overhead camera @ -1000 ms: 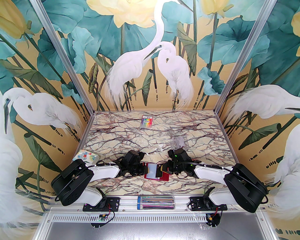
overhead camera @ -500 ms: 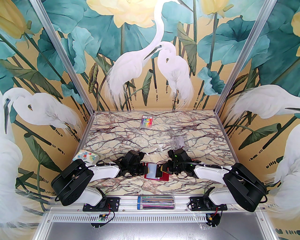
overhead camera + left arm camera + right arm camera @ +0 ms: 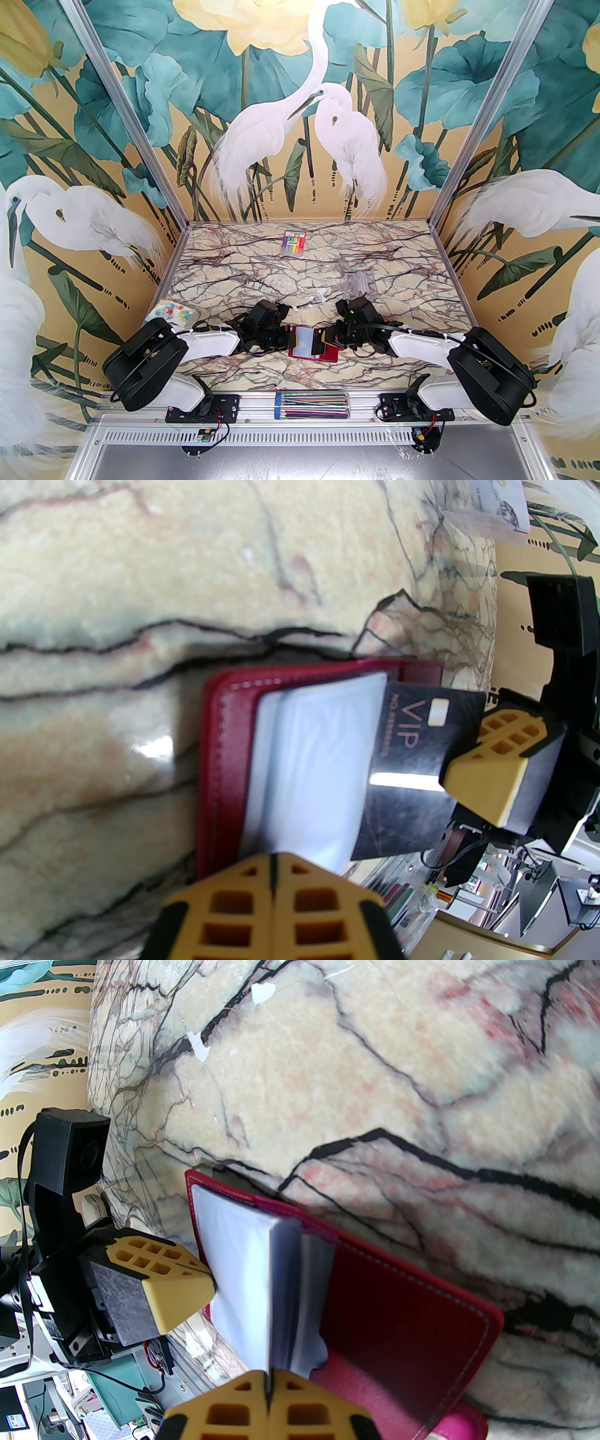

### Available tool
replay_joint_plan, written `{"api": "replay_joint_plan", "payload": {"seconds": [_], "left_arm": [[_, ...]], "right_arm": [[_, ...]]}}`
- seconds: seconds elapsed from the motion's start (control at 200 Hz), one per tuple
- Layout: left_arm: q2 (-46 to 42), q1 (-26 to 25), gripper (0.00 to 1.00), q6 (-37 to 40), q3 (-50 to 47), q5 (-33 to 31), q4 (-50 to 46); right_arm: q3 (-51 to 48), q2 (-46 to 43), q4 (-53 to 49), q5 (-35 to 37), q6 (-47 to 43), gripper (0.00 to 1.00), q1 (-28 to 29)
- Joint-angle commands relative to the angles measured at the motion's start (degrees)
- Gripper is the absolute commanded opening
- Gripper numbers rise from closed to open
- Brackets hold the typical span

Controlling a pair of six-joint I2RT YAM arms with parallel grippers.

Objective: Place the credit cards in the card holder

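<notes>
The card holder (image 3: 329,356) is a dark red wallet lying open on the marble table between my arms, its clear sleeves (image 3: 309,770) fanned up. My left gripper (image 3: 288,338) is at its left side, shut on the edge of a clear sleeve (image 3: 234,1260). From the right, my right gripper (image 3: 329,341) is shut on a dark glossy credit card (image 3: 412,780) with VIP lettering. The card's leading edge sits under the sleeve's open edge. In the right wrist view the card (image 3: 270,1297) shows edge-on, running from my shut fingers into the sleeves above the red cover (image 3: 403,1316).
A small clear plastic box (image 3: 358,282) lies just beyond the right gripper. A rainbow-striped pack (image 3: 293,243) sits at the back centre, and a colourful patterned white square (image 3: 171,313) at the left edge. A clear tube of coloured sticks (image 3: 311,404) lies on the front rail.
</notes>
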Motion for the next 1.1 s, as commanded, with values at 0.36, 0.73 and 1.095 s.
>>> {"api": "replay_joint_plan", "payload": {"seconds": [0.36, 0.73, 1.095], "left_arm": [[2.0, -0.5, 0.0, 0.8, -0.2, -2.3, -3.4], [1.7, -0.4, 0.0, 0.8, -0.1, -2.5, -3.6], [1.6, -0.4, 0.0, 0.8, 0.2, -2.6, -4.2]], "right_arm": [[-1.5, 1.5, 1.0, 0.5, -0.7, 0.0, 0.4], [-1.5, 1.9, 1.5, 0.2, -0.7, 0.0, 0.4], [-1.5, 2.1, 1.6, -0.1, -0.3, 0.0, 0.4]]}}
